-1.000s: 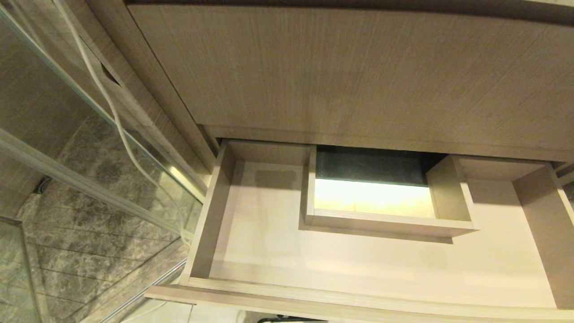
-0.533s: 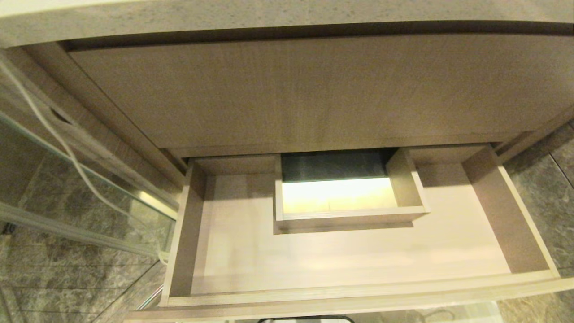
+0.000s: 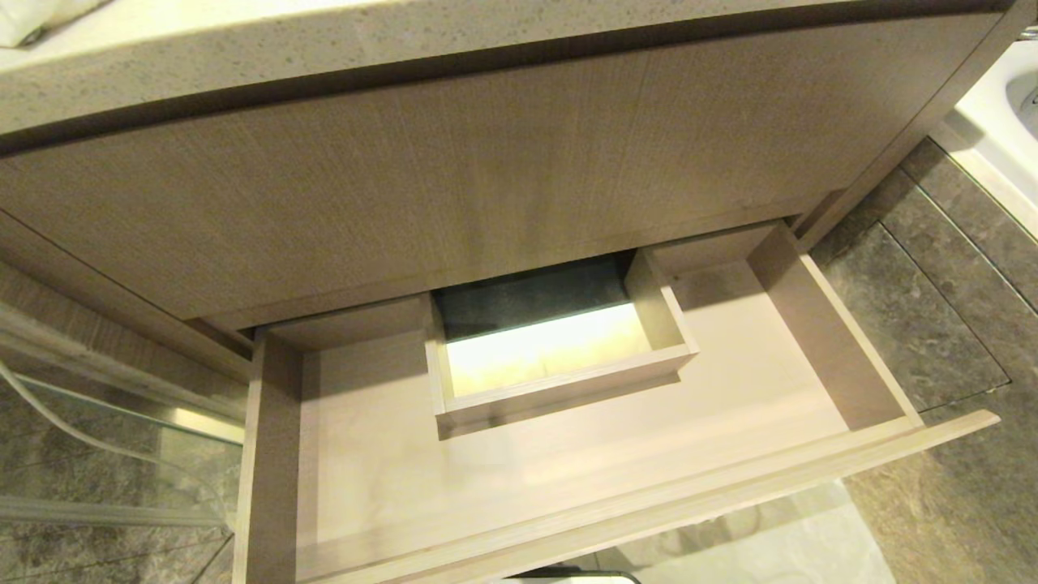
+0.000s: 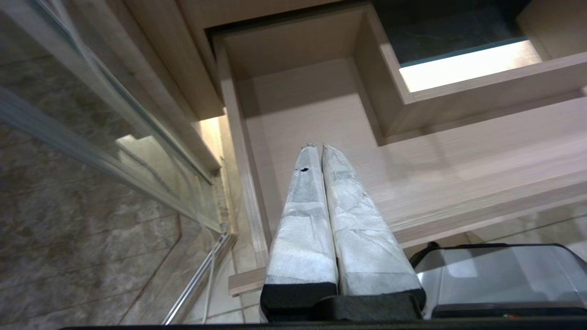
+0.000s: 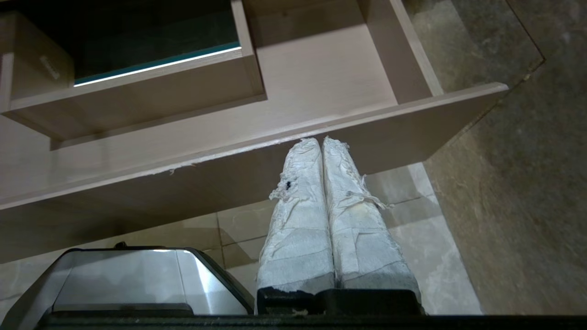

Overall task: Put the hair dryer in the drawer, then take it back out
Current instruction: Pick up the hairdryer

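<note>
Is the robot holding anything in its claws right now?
No. The left gripper and the right gripper are both shut on nothing, and the open drawer has no hair dryer in it.

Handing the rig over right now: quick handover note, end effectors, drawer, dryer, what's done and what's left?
Left end effector: shut, empty, parked in front of the left part of the drawer.
Right end effector: shut, empty, parked in front of the drawer's front edge, not touching it as far as I can tell.
Drawer: pulled open below the taller wood-grain panel. Nothing lies on its floor; only the boxed cut-out is inside.
Hair dryer: in none of the views, so I cannot say where it is.
Done: drawer is open. Whether the dryer already went in and came out cannot be told.
Left: find the dryer first, then continue.
</note>
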Tool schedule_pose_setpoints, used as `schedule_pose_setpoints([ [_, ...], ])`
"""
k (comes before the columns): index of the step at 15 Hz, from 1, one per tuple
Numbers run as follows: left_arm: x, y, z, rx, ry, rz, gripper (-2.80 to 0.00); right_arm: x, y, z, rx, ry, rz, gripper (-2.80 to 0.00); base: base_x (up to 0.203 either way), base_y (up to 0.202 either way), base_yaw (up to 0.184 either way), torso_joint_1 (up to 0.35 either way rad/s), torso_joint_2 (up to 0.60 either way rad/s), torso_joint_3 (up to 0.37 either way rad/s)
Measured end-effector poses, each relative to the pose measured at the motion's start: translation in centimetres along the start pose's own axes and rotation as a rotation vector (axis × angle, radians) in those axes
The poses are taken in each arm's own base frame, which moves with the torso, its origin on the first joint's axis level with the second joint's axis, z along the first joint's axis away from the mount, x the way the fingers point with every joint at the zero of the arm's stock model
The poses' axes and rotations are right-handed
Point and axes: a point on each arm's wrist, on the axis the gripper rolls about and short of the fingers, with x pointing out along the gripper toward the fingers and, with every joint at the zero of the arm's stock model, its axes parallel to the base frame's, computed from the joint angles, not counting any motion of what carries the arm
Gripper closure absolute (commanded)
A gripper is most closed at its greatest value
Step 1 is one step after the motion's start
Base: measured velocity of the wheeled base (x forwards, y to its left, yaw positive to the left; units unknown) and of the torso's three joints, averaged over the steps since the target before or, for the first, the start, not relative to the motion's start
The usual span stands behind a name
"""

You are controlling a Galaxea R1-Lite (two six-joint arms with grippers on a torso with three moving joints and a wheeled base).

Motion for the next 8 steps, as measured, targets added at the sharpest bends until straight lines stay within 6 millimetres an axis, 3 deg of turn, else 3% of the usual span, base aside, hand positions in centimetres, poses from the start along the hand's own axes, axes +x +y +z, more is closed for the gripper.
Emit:
schedule_pose_setpoints([
  [3,0.00,0.00,0.02,0.000,-0.002,0.000,0.00,0.00,0.00,-0.01,0.001,0.001,-0.001,0.00,0.000,0.000,0.000,0.110,-0.36,-0.171],
  [8,0.00,0.00,0.04,0.000,-0.003,0.000,0.00,0.00,0.00,0.01,0.002,0.000,-0.002,0.00,0.000,0.000,0.000,0.306,-0.48,-0.233],
])
